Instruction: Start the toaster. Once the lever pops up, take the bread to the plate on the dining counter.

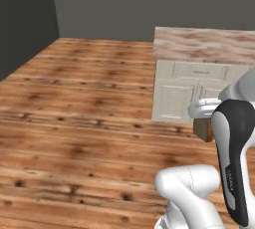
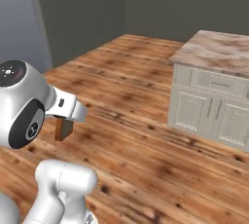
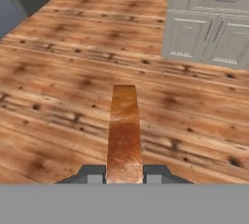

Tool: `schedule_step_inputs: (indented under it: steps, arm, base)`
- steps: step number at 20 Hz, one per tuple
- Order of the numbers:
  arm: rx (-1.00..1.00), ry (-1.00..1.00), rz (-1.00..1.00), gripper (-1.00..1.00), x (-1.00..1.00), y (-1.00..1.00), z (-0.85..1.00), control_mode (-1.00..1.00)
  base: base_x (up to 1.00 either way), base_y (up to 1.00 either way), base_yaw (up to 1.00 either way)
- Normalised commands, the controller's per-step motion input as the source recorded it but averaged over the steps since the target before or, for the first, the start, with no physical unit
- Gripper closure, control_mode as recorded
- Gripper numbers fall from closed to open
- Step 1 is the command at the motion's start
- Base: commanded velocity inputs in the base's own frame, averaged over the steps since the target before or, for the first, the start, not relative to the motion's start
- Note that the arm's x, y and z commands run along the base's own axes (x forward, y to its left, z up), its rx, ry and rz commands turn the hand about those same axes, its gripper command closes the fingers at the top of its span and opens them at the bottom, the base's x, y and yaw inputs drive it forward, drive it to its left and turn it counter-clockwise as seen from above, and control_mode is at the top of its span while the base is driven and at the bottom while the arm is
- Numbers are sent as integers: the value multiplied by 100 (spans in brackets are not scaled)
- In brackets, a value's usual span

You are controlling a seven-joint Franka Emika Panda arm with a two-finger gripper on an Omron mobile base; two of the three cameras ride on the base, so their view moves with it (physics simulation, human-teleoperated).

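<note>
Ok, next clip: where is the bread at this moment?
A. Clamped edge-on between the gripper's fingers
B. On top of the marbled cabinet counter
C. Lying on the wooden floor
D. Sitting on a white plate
A. In the hand view the bread stands edge-on between the two fingertips of the gripper, held above the wooden floor.

From behind the arm, left and right, we look down at the wooden floor (image 1: 74,103) and a cabinet (image 2: 209,111). Our hand camera sits close above the floor, facing that cabinet.
</note>
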Motion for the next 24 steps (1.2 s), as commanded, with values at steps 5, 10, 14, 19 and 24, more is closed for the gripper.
schedule_step_inputs:
  steps: [5,10,14,19,24]
  arm:
    - [0,0,0,100,0,0,0,100]
    - [0,0,0,100,0,0,0,100]
    - [0,0,0,100,0,0,0,100]
    - [0,0,0,100,0,0,0,100]
    - [0,0,0,100,0,0,0,100]
  base:
    - [25,1,-48]
    - [25,3,-48]
    - [21,4,-47]
    - [18,5,-39]
    - [8,13,-28]
